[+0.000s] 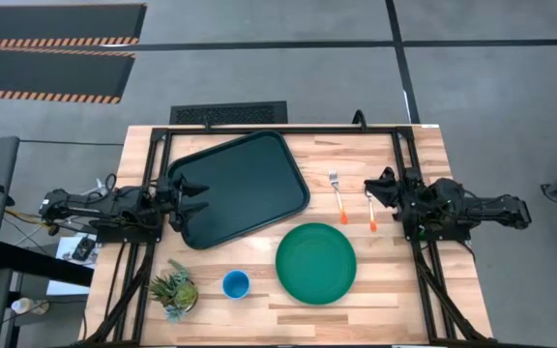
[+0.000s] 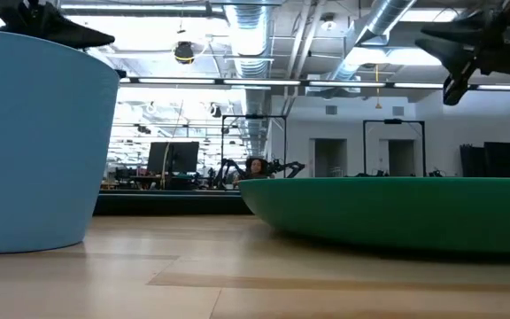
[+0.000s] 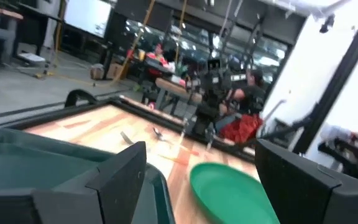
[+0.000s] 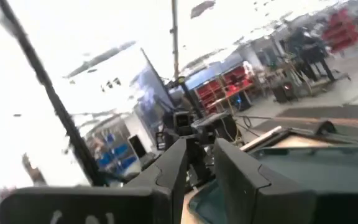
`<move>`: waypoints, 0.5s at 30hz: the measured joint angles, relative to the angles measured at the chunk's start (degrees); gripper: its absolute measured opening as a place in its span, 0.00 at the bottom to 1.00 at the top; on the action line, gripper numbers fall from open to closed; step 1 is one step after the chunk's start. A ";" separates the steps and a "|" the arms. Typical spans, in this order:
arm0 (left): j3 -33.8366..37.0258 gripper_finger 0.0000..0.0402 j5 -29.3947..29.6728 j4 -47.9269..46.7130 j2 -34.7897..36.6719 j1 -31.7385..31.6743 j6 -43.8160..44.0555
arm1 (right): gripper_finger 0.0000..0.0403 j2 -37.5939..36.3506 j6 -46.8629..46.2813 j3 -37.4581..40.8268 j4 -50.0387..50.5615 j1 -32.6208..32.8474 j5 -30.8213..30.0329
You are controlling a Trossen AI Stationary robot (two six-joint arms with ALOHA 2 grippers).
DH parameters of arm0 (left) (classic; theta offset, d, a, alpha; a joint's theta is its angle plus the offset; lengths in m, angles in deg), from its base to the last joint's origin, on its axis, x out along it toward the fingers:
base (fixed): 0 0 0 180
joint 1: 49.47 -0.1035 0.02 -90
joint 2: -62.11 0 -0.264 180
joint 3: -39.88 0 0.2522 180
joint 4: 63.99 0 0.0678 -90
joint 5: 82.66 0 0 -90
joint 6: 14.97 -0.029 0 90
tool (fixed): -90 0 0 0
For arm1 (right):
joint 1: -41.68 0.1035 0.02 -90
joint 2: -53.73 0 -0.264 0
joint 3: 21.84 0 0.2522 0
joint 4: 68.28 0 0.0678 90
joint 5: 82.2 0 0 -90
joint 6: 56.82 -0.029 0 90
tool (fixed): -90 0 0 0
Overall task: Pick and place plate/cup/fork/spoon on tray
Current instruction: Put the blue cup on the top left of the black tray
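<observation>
The dark tray [image 1: 245, 184] lies at the table's far left. The green plate [image 1: 315, 263] lies near the middle, and the blue cup [image 1: 235, 284] stands to its left. The fork [image 1: 337, 196] and the spoon [image 1: 370, 210] lie side by side to the right of the tray, silver heads toward the far edge. My left gripper [image 1: 199, 194] is open and empty over the tray's left rim; in the left wrist view [image 3: 201, 177] its fingers stand wide apart. My right gripper [image 1: 374, 184] hovers above the spoon's head, its fingers [image 4: 176, 165] a narrow gap apart, holding nothing.
A small spiky green plant [image 1: 174, 288] stands near the table's front left, beside the cup. Bare wood shows to the right of the plate and along the near edge. A black frame [image 1: 399, 155] runs along the table's sides. People show in the room beyond the table.
</observation>
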 joint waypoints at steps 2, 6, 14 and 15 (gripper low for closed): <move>0.00 0.71 0.37 2.45 0.00 0.00 -0.06 | 0.27 -0.02 -1.04 0.00 0.03 0.00 -0.75; -0.26 0.71 0.10 7.32 0.00 -0.02 1.53 | 0.27 0.00 -0.54 0.00 0.02 0.00 -1.55; -11.77 0.71 -6.70 0.23 -9.35 0.13 11.17 | 0.27 0.02 0.55 0.00 3.54 -0.02 -2.19; -14.07 0.71 -7.93 -2.80 -11.88 0.13 12.35 | 0.27 0.01 0.85 0.00 4.15 -0.02 -2.21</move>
